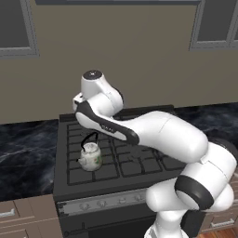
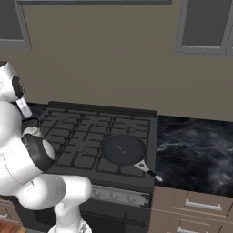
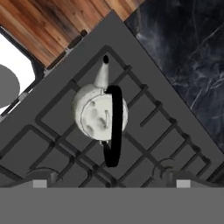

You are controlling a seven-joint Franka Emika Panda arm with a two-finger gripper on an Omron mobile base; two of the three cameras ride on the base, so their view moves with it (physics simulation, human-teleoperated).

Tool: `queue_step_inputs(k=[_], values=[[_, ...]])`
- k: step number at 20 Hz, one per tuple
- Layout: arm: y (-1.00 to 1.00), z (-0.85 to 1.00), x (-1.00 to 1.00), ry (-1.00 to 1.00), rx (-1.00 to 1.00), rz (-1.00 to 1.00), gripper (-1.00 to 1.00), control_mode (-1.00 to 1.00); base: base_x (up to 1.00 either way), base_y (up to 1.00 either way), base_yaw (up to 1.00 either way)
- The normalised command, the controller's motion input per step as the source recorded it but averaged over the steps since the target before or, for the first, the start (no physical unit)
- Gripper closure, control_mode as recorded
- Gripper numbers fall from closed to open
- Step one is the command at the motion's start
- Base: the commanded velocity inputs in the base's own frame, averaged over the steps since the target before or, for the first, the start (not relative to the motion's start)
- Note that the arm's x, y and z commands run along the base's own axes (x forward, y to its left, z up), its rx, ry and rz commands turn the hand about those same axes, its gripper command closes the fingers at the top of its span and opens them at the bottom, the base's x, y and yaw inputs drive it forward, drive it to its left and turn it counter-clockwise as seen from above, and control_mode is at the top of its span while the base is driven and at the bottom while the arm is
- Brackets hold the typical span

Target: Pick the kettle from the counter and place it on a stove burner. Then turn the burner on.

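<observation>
Small cream kettle (image 1: 91, 157) upright on the front-left stove burner (image 1: 88, 168) of the black gas stove (image 1: 139, 160), spout toward the front-left corner, thin black handle arched over the lid. From the hand view, kettle (image 3: 99, 113) seen straight from above, centred on the cross-shaped grate prongs, handle running across the lid. End effector (image 3: 109, 183) above the kettle and clear of it, two dark fingertips (image 3: 40, 181) spread wide at either side of the bottom edge, nothing between them: open, holding nothing. White arm reaching over the middle burners in the left base view, wrist above the back-left grates. Flat round dark frying pan (image 2: 123, 149) resting on the front-right burner in the right base view, handle pointing toward the front-right corner. Glossy black veined tabletop (image 2: 195, 143) flanking the stove on both sides, above brown drawers (image 2: 195, 207). Grey front strip of small round knobs (image 1: 104, 202) below the grates.
</observation>
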Motion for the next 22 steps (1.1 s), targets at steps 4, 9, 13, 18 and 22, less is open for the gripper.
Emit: queue_step_inputs(k=[4, 9, 13, 18, 22], values=[[0.19, 0.19, -0.6, -0.09, 0.0, 0.12, -1.0, -1.0, 0.0, 0.0, 0.0], [0.38, 0.1, -0.71, -0.09, -0.05, 0.14, -1.0, -1.0, 0.0, 0.0, 0.0], [0.35, 0.0, -0.78, -0.09, -0.09, 0.15, -1.0, -1.0, 0.0, 0.0, 0.0], [0.24, -0.15, -0.7, -0.15, -0.14, 0.14, -1.0, -1.0, 0.0, 0.0, 0.0], [0.17, -0.3, -0.66, -0.22, -0.18, 0.13, -1.0, -1.0, 0.0, 0.0, 0.0]])
